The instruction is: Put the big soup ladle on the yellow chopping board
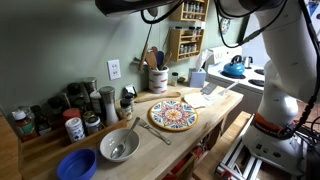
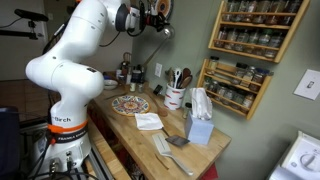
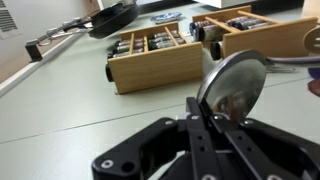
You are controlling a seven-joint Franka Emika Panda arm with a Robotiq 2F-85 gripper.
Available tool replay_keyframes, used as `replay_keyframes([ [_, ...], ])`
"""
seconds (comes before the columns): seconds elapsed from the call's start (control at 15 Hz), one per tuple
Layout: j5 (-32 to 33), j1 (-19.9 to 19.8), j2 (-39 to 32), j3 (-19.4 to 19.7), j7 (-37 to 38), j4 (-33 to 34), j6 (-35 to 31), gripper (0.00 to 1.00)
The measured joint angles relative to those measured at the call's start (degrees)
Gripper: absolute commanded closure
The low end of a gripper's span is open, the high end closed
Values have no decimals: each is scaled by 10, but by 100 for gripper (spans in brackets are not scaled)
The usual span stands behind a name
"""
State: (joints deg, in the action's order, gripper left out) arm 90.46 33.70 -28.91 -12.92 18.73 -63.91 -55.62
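In the wrist view my gripper (image 3: 205,118) is shut on the big soup ladle (image 3: 238,88). The ladle's round, shiny metal bowl sticks out just past the fingertips, and its handle runs off to the right. In an exterior view my gripper (image 2: 152,17) is raised high above the counter, near the wall. The yellow chopping board shows in both exterior views (image 1: 173,114) (image 2: 130,103). It is round with a mosaic pattern, lies flat on the wooden counter, and has nothing on it. It is well below my gripper.
A grey bowl with a small spoon (image 1: 119,146) and a blue bowl (image 1: 77,165) sit near the counter's end. Spice jars (image 1: 60,112), a utensil crock (image 1: 158,78), a folded white cloth (image 1: 214,97), a tissue box (image 2: 200,122) and wall spice racks (image 2: 250,28) surround the board.
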Motion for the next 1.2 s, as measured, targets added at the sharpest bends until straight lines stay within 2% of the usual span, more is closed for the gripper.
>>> replay_keyframes([
  [0.27,-116,-37,71,-31,45,-100,-49,99],
  [0.67,-260,-101,173,-37,109,-263,-156,99],
  [1.0,-351,-144,266,-31,172,-406,-249,99],
  [1.2,-372,-163,327,-22,205,-498,-314,99],
])
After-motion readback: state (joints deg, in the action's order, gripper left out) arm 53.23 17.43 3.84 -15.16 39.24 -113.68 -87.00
